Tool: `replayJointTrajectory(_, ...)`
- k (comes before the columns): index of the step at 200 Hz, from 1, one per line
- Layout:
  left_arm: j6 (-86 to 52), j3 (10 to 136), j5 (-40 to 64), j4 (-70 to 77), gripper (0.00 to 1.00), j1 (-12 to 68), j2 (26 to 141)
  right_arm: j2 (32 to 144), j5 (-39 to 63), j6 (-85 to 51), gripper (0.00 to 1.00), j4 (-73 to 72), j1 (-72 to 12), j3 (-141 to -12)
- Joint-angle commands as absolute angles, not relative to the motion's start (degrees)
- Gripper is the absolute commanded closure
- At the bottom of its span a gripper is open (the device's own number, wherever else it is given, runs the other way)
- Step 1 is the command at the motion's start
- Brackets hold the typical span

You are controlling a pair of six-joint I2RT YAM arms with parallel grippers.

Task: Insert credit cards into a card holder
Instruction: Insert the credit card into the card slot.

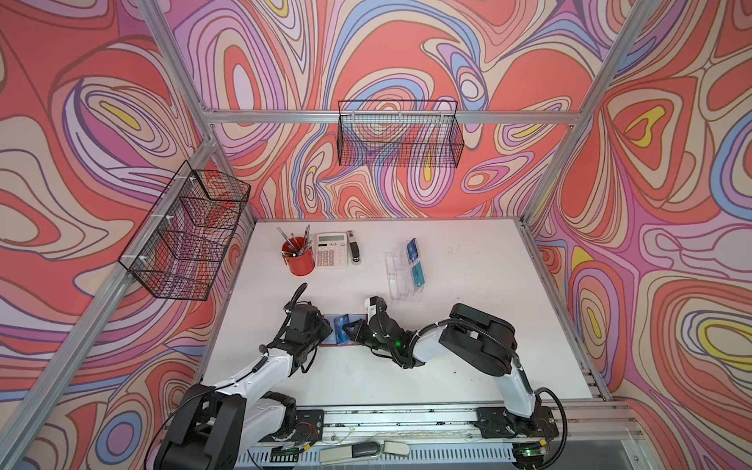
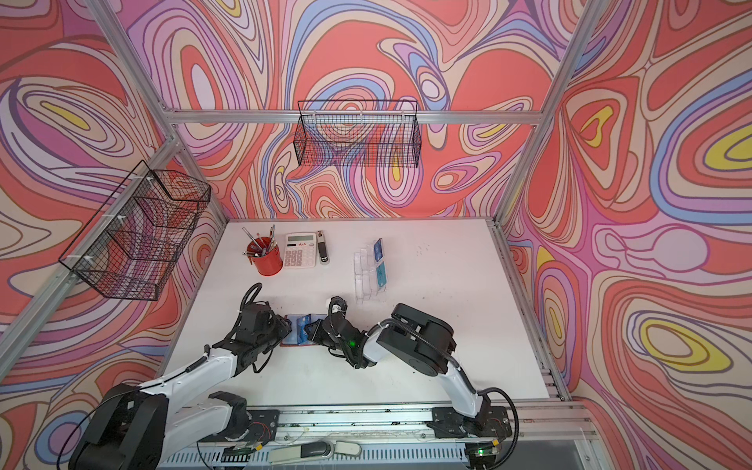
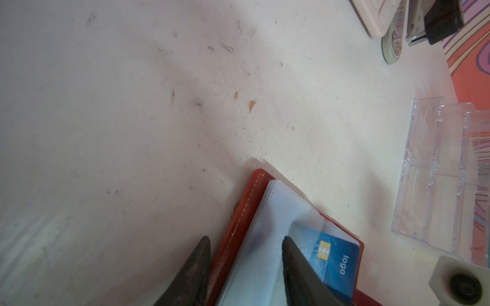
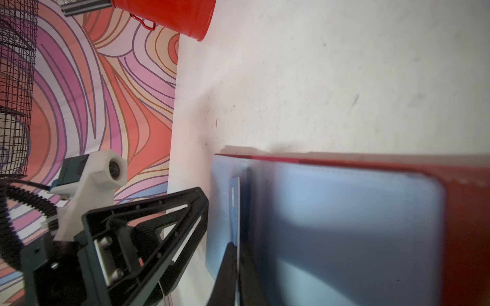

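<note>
The red card holder lies open on the table between my two grippers, its greyish clear sleeves facing up. My right gripper is shut on a blue credit card with a gold chip and "logo" lettering; the card's far end sits among the sleeves. My left gripper is open, one finger outside the holder's stitched red edge, the other on the sleeves. Two more credit cards, blue and teal, stand in a clear stand.
The clear acrylic tiered stand stands behind the right gripper. At the back left are a red pen cup, a calculator and a stapler. Wire baskets hang on the walls.
</note>
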State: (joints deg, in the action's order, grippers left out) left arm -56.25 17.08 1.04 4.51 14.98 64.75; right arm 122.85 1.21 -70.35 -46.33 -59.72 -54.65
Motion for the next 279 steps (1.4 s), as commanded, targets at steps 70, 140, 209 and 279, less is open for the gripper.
replayJointTrajectory(70, -59.8, 13.7, -0.4, 1.2, 0.54, 14.8, 63.9, 124.4, -5.6, -75.8, 1.0, -44.7, -60.3, -52.1)
replayJointTrajectory(140, -62.2, 11.2, 0.1, 3.5, 0.54, 15.2, 62.0, 126.1, -4.1, -77.0, 1.0, -44.8, -60.3, -54.6)
replayJointTrajectory(209, -63.5, 11.4, -0.9, 4.1, 0.55, 17.2, 62.8, 124.5, -5.5, -75.6, 1.0, -40.0, -62.6, -55.7)
replayJointTrajectory(279, -60.8, 13.3, -3.2, 0.1, 0.52, 17.3, 61.1, 116.5, -18.5, -64.7, 0.68, -8.4, -63.1, -62.6)
